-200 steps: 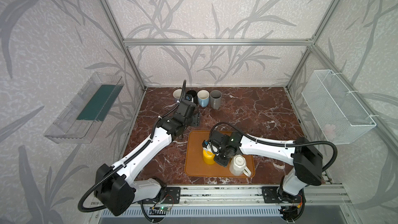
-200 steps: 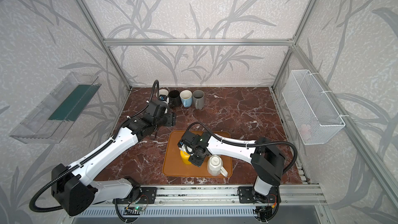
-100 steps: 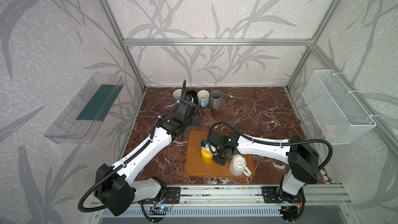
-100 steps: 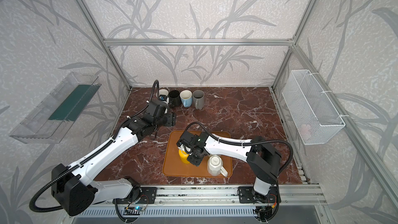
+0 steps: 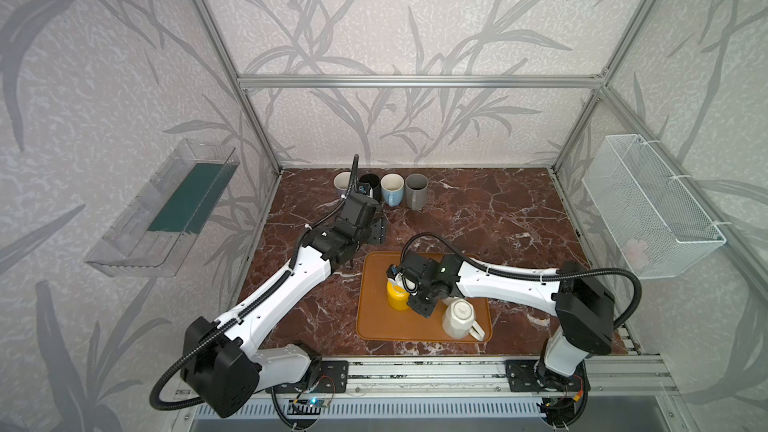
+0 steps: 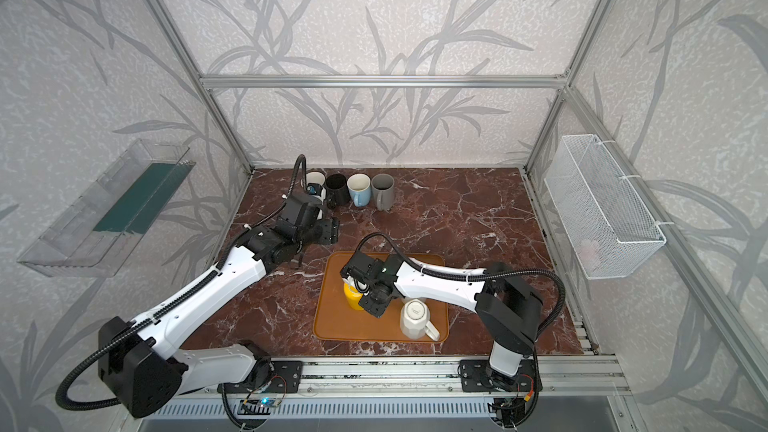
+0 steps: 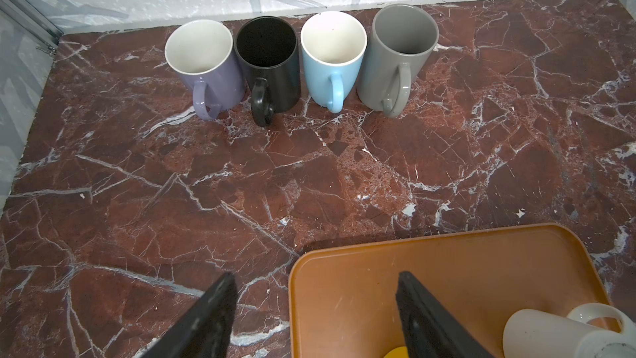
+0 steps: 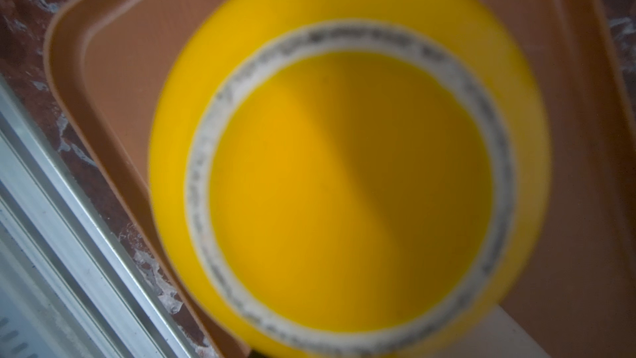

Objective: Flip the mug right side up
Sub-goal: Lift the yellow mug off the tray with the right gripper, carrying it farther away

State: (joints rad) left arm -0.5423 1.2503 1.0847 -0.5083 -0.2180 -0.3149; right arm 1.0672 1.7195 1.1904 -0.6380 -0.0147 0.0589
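A robot lab's test cell is showing here. An aluminium frame (image 5: 419, 81) is boxing in a marble-look worktop (image 5: 498, 218), with leaf-print panels (image 5: 374, 14) standing in for walls. A left arm (image 5: 291, 284) and a right arm (image 5: 507, 284) are sitting bolted to a slotted rail (image 5: 415, 371) at the front. Bare wiring (image 5: 322, 386) is trailing by it. A wire basket (image 5: 648, 205) and a clear bin (image 5: 166, 209) are hanging on the sides.

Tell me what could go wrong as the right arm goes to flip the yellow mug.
1. The right jaws are shut at the upside-down yellow mug, but no view shows their hold; a poor hold could drop it mid-turn.
2. The white mug stands close beside it on the tray; the swinging mug or wrist may knock it.
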